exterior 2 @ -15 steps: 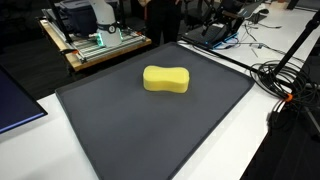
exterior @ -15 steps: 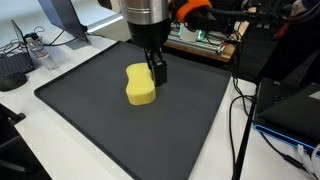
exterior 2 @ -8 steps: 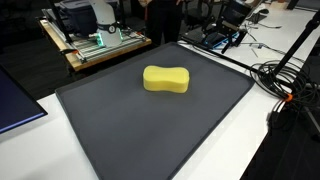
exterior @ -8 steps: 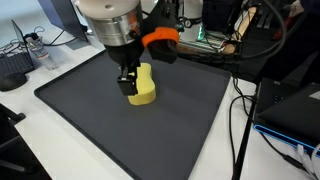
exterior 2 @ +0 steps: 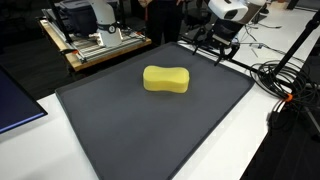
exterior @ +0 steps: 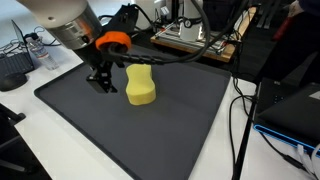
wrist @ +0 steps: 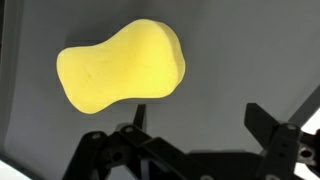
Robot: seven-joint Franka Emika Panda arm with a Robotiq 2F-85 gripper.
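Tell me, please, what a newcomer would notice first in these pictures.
A bright yellow, peanut-shaped foam sponge lies alone near the middle of a dark grey rectangular mat. The robot's black gripper hangs open beside the sponge, clear of it.

Dark mat (exterior 2: 120,130), yellow sponge (exterior 2: 166,79) on it

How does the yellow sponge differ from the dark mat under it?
The sponge is bright yellow; the mat is dark grey. The sponge is thick and rounded with a narrow waist; the mat is thin and rectangular. The sponge is small; the mat is far wider and carries it. Both lie flat.
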